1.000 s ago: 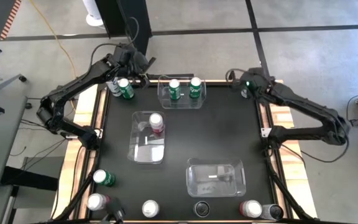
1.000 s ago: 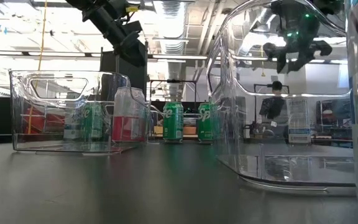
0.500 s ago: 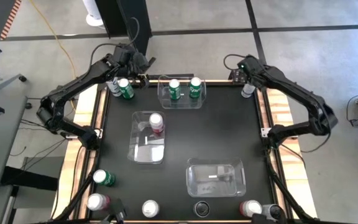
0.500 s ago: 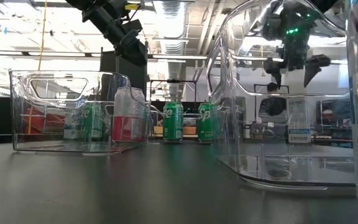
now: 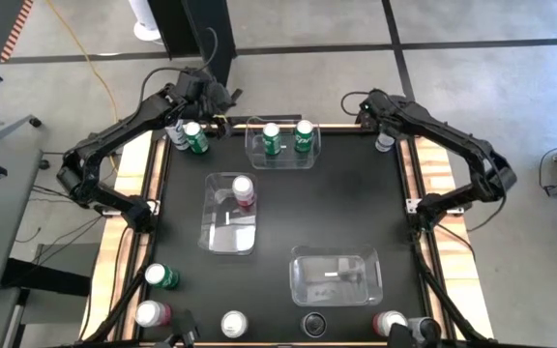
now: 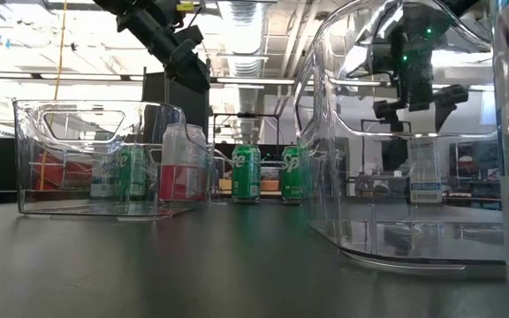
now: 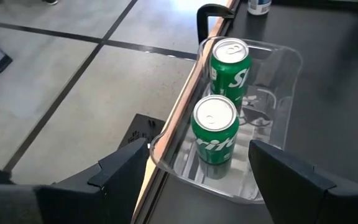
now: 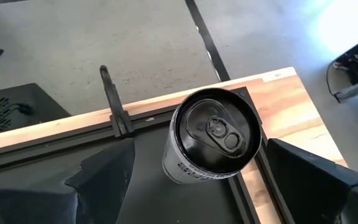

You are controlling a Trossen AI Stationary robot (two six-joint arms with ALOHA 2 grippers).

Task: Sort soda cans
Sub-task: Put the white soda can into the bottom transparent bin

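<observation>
While the right tool (image 8: 191,180) hangs spread wide above a grey can (image 8: 213,138) at the tabletop's (image 5: 346,213) one-o'clock corner, the left tool (image 7: 194,180), released, hovers near two green cans (image 7: 215,134) in the twelve-o'clock bin (image 7: 288,68).

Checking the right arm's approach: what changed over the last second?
The right claw opened wider and stayed over the far-right can; the dark-topped can now stands clear below it, ungripped, at the far right corner. The left claw stayed open above the far bin with its two green cans. The other cans and bins did not move.
</observation>
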